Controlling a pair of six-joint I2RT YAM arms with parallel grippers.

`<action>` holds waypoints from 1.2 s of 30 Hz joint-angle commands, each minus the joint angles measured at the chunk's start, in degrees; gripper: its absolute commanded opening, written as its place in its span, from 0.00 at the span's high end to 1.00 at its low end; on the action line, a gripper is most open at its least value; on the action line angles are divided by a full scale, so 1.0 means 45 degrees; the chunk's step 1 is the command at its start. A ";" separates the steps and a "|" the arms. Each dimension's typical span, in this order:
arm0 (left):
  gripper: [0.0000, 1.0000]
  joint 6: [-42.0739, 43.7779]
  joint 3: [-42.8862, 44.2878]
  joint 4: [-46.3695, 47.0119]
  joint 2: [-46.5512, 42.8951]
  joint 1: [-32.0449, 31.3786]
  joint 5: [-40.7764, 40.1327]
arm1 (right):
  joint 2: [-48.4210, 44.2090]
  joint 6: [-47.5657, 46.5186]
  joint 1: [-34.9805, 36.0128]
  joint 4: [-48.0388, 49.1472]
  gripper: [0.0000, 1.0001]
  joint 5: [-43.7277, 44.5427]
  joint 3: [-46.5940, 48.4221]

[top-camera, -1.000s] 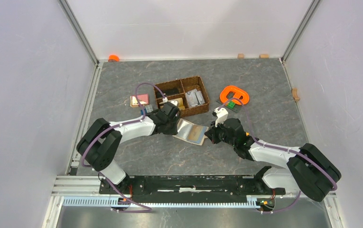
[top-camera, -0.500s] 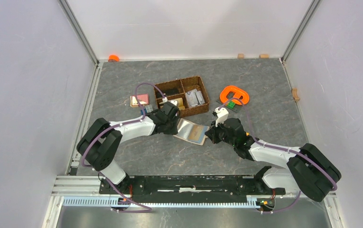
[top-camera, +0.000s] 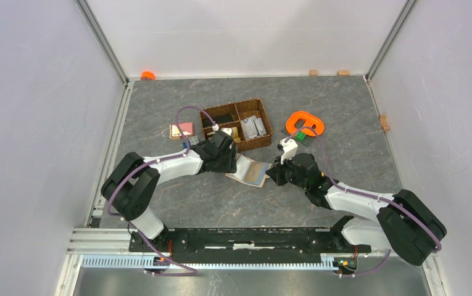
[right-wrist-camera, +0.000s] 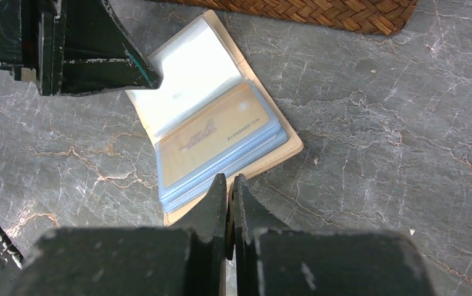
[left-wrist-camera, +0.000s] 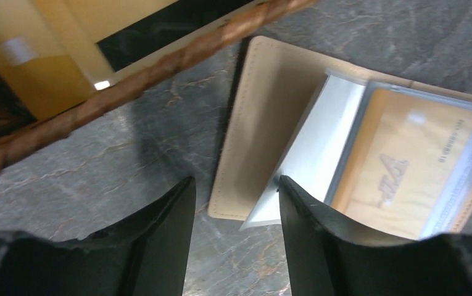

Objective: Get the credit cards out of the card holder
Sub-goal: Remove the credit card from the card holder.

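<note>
STEP: opening the sleeves, cards not yet out | WHERE: card holder (top-camera: 250,171) open on the table, just near of woven basket (top-camera: 236,125) | LEFT: left gripper (left-wrist-camera: 234,185) parted, empty, one finger touching raised clear sleeve (left-wrist-camera: 310,148) | RIGHT: right gripper (right-wrist-camera: 229,182) closed, tips at holder's right edge | NEXT: probably pinch tan card (right-wrist-camera: 211,139), slide it out.

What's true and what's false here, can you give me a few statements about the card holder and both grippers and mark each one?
The card holder lies open on the table. True.
The right gripper is wide open. False: its jaws are shut, at the holder's right edge.
A yellow card shows in a clear sleeve. True.
The left gripper holds a card lifted clear. False: its jaws are open beside a raised sleeve, gripping nothing.
The woven basket rests on the holder. False: it stands beside it.
</note>
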 commanded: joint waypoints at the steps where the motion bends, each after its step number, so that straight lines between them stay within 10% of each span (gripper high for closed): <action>1: 0.40 -0.0098 0.0323 0.0687 0.0544 0.0061 0.2165 | -0.0092 -0.0005 0.0040 0.0496 1.00 -0.0203 0.0416; 10: 0.43 -0.0375 0.0169 0.1066 0.0748 0.0500 0.3339 | -0.0005 -0.0070 0.0037 0.0402 1.00 -0.0120 0.0473; 19: 0.83 -0.0706 -0.0581 0.2316 0.0383 0.0926 0.4956 | 0.0244 -0.0074 0.0039 0.0309 1.00 -0.0152 0.0596; 26: 0.93 -0.0843 -0.0842 0.2753 0.0103 0.0917 0.5403 | 0.0458 -0.0063 0.0038 0.0152 1.00 -0.0161 0.0731; 36: 0.84 -0.0549 -0.0986 0.1673 -0.1210 0.0798 0.3127 | -0.0387 -0.0254 0.0039 -0.0163 1.00 -0.0085 0.0729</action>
